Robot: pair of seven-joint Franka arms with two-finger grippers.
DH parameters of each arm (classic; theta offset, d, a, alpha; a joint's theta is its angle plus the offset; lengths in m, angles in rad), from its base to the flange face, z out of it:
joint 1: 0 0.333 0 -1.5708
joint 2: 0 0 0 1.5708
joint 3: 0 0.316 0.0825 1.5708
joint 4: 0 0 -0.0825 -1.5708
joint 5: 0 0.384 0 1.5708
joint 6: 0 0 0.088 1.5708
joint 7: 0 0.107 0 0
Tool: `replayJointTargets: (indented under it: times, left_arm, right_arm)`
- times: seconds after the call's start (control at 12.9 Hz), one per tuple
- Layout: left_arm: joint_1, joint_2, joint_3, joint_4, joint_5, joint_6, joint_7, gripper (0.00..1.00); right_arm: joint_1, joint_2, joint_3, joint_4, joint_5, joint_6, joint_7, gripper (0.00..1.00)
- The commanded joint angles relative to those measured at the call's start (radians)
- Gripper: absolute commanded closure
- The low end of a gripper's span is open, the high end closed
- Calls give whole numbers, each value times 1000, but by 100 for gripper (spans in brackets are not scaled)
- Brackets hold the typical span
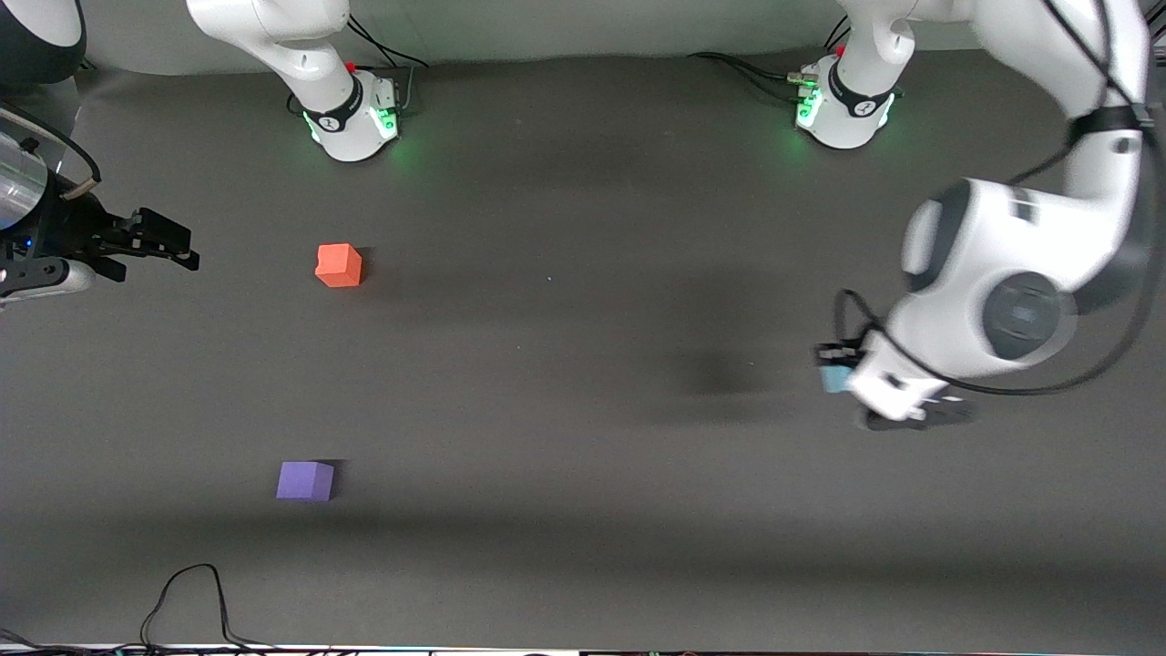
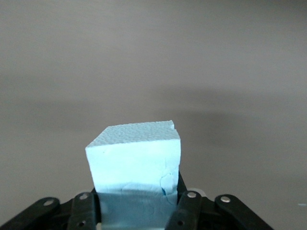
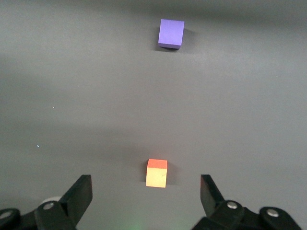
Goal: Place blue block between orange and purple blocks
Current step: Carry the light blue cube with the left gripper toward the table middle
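The light blue block [image 2: 134, 158] is clamped between the fingers [image 2: 188, 205] of my left gripper [image 2: 138, 203]. In the front view the left gripper [image 1: 833, 363] holds the blue block [image 1: 831, 377] above the table toward the left arm's end. The orange block [image 1: 339, 265] and the purple block [image 1: 305, 480] sit apart toward the right arm's end, the purple one nearer the front camera. My right gripper [image 1: 187, 248] is open and empty high above the table, at the table's right-arm end. The right wrist view shows its gripper [image 3: 146, 184], the orange block [image 3: 157, 173] and the purple block [image 3: 171, 33].
The dark grey table [image 1: 565, 383] bears only the blocks. The two arm bases [image 1: 355, 114] stand along its edge farthest from the front camera. A black cable [image 1: 191, 601] lies at the edge nearest the front camera.
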Motion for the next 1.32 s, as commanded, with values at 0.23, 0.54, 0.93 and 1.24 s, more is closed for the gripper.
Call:
replayJointTargets:
  times: [0.23, 0.54, 0.93, 1.24]
  left_arm:
    - [-348, 184, -46, 276, -3, -3, -387, 62]
    - [-511, 311, -45, 279, 18, 158, -403, 61]
    - [-594, 455, -43, 215, 158, 391, -518, 61]
    - [-600, 511, -36, 205, 167, 440, -526, 59]
  right_arm:
    - [6, 4, -4, 5, 4, -7, -18, 0]
    - [6, 4, -4, 5, 2, -7, -16, 0]
    - [6, 4, -4, 5, 4, -7, -18, 0]
    - [6, 6, -4, 5, 2, -7, -16, 0]
